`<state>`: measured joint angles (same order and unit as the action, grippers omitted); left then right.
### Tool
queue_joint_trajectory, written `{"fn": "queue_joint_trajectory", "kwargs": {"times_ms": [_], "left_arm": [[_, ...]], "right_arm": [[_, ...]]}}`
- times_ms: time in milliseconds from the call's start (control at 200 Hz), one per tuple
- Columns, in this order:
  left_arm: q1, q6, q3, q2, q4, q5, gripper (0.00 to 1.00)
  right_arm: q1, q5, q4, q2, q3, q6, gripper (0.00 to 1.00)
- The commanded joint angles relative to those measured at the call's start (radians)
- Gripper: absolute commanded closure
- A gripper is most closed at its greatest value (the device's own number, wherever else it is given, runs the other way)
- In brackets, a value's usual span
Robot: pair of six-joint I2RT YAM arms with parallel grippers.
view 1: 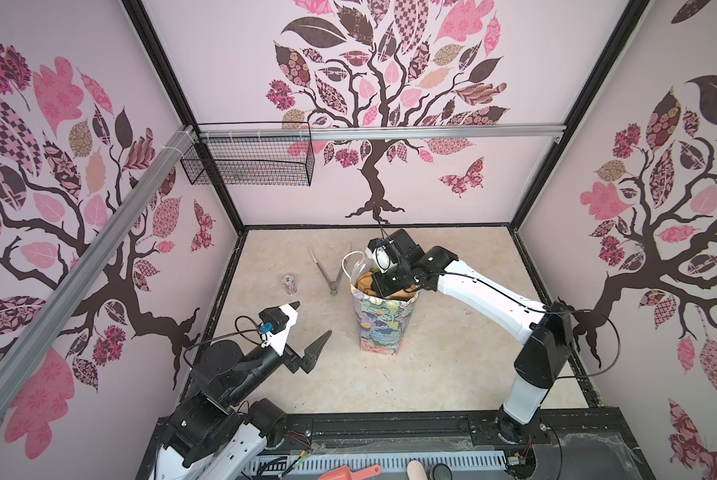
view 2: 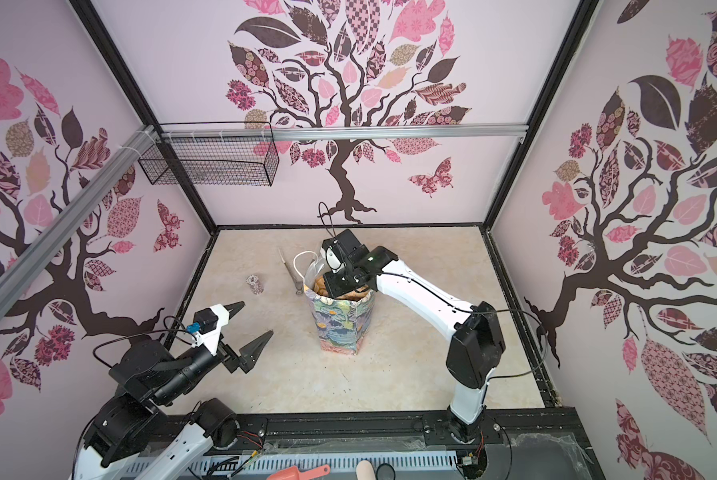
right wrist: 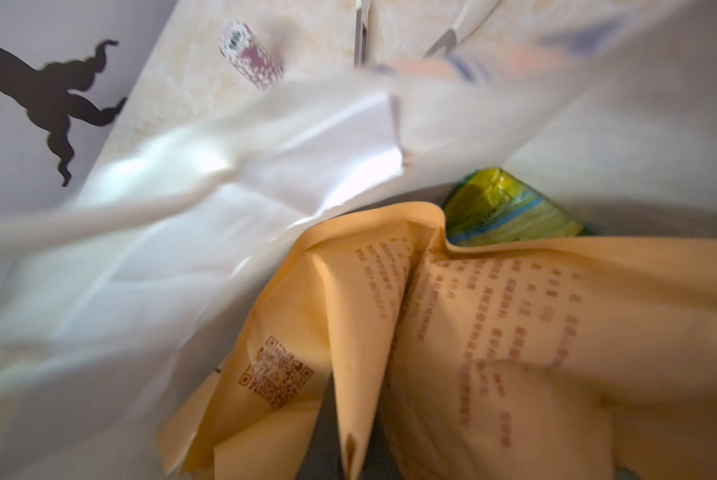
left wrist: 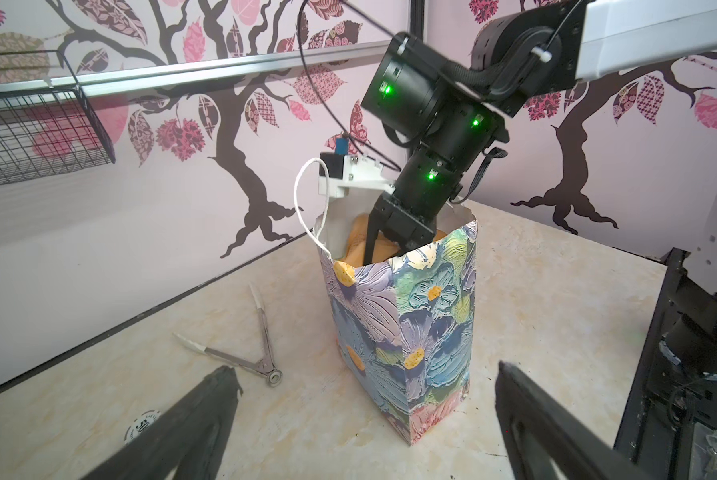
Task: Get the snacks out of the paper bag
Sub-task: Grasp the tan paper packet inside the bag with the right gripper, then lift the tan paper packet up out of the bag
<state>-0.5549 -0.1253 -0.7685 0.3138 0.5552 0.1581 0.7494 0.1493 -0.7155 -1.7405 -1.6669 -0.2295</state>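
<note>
Floral-printed paper, stiff and creased: in both top views the tall blue-green-pink paper bag (view 1: pixel 383 328) (view 2: pixel 340 328) stands upright on the marbled worktop (view 1: pixel 452 374). The right hand (view 1: pixel 385 286) is sunk in its mouth, and the left hand (view 1: pixel 310 320) is spread wide, well apart.

From the left wrist, one right finger (left wrist: pixel 370 243) lies against a crumpled tan-gold wrapper (left wrist: pixel 353 243) inside.

The right wrist view shows that matte, red-printed wrapper (right wrist: pixel 493 324) over a glossy green-yellow pouch (right wrist: pixel 506 208). The hand itself is hidden and closed narrow; whether it pinches anything I cannot tell. Best lift straight and slowly, lest the bag tip.
</note>
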Motion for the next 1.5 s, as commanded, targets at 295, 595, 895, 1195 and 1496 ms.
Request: {"fn": "queue_joint_trajectory", "kwargs": {"times_ms": [295,595,895,1195,1496], "left_arm": [[0.005,-0.008,0.026,0.003,-0.014,-0.014,0.02],[0.005,-0.010,0.027,-0.004,-0.013,-0.021,0.02],[0.006,-0.013,0.027,0.002,-0.012,-0.021,0.02],[0.005,-0.012,0.027,0.003,-0.012,-0.022,0.01],[0.004,-0.013,0.026,0.003,-0.011,-0.021,0.02]], "right_arm": [[-0.010,-0.078,0.026,0.107,-0.090,0.010,1.00],[-0.009,-0.090,-0.011,0.092,-0.217,0.015,1.00],[-0.010,-0.047,-0.001,0.138,-0.299,-0.013,1.00],[-0.010,-0.111,0.055,0.214,-0.363,-0.017,1.00],[-0.117,-0.310,0.241,0.398,-0.171,-0.073,1.00]]}}
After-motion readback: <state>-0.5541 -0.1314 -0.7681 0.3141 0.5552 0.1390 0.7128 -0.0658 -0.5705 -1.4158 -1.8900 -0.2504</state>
